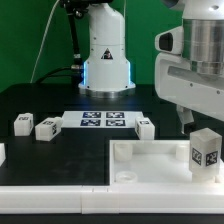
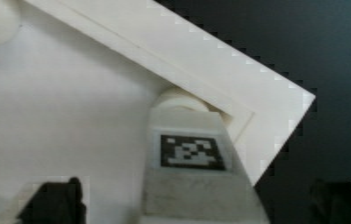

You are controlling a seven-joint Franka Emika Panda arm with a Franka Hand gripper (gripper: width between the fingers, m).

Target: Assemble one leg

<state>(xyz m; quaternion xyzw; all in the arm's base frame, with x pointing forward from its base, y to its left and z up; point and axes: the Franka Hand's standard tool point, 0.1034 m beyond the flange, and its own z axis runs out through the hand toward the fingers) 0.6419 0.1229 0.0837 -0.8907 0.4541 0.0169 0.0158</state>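
One leg (image 1: pixel 206 150), a small white block with a black-and-white tag on its face, stands upright at the corner of the large white tray-like piece (image 1: pixel 140 165) on the exterior view's right. In the wrist view the leg (image 2: pixel 190 150) sits at the tray's corner socket (image 2: pixel 243 95). My gripper (image 1: pixel 197 124) hangs just above it. Its dark fingers (image 2: pixel 51 200) stand wide apart on either side of the leg with a gap on each side, so my gripper (image 2: pixel 193 205) is open. Three more legs (image 1: pixel 22 123), (image 1: pixel 47 127), (image 1: pixel 145 127) lie on the black table.
The marker board (image 1: pixel 102 121) lies flat behind the tray between the loose legs. A white robot base (image 1: pixel 105 55) stands at the back. Another white part (image 1: pixel 2 153) shows at the exterior view's left edge.
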